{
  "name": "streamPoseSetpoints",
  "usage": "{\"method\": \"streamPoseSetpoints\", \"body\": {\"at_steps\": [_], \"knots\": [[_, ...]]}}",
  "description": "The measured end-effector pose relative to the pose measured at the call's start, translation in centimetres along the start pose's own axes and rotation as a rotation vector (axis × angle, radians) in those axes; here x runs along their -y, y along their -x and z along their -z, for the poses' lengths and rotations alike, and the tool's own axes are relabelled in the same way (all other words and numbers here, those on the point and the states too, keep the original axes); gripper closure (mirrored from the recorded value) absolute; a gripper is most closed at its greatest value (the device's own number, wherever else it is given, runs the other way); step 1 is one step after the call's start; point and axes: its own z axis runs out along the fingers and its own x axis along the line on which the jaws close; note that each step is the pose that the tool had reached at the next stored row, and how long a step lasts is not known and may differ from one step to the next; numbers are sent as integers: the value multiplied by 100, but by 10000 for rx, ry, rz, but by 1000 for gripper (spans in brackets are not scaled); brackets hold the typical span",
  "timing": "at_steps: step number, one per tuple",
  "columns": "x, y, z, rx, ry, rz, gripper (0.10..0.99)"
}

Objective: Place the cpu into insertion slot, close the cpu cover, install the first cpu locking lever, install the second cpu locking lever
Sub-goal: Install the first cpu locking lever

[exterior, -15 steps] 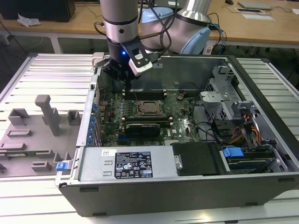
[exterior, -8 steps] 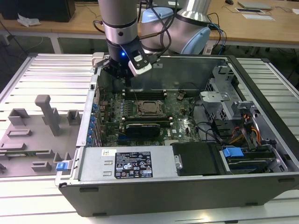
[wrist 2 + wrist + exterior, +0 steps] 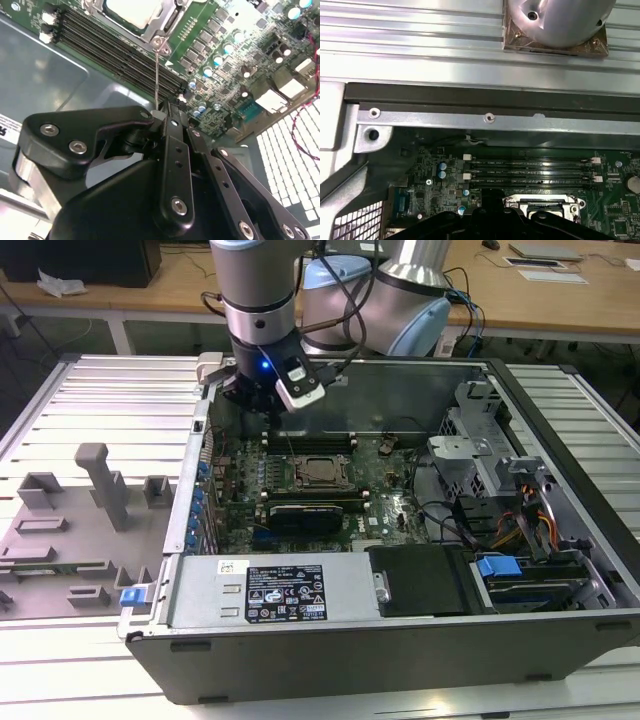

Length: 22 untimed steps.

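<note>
- Claw (image 3: 163,111): in the second wrist view its 2 black fingers are drawn narrow and pinch the free end of a thin wire locking lever (image 3: 157,75). You grip at the very tip, which I judge gives the longest reach for swinging the wire about its hinge.
- Locking lever: it runs straight from a corner of the insertion slot (image 3: 298,478) up to the claw, so it looks raised off the motherboard (image 3: 235,60) and not hooked down. You cannot tell from these views whether it is lever 1 or lever 2.
- Cpu (image 3: 131,9): its pale metal face lies flat inside the slot, so you may take the placing step as done.
- Cpu cover (image 3: 161,26): the metal frame appears to lie down around the chip with the face showing through its window. Judged from that, the work now stands at the levers, whose job is to clamp this frame.
- Position: in the exterior view the claw hangs at about 11 o'clock of the slot, over the 4 long memory slots (image 3: 115,47). This offset matches the lever's length.
- Surroundings: the open case (image 3: 400,640) lies flat on the slatted tabletop (image 3: 100,390), giving you access from above. Grey fixtures (image 3: 95,480) stand at 9 o'clock of the case, well apart from the claw.
</note>
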Motion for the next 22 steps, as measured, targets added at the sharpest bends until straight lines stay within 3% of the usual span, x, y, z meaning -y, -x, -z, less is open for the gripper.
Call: {"method": "streamPoseSetpoints", "body": {"at_steps": [2, 13, 18, 20, 22], "knots": [[4, 44, -9, 0, 0, -1, 980], [68, 604, -89, 0, 2, 0, 980], [71, 626, -95, 11, 1, 2, 980], [75, 624, -111, 308, -6, 75, 980], [77, 622, -121, 526, -12, 127, 980]]}}
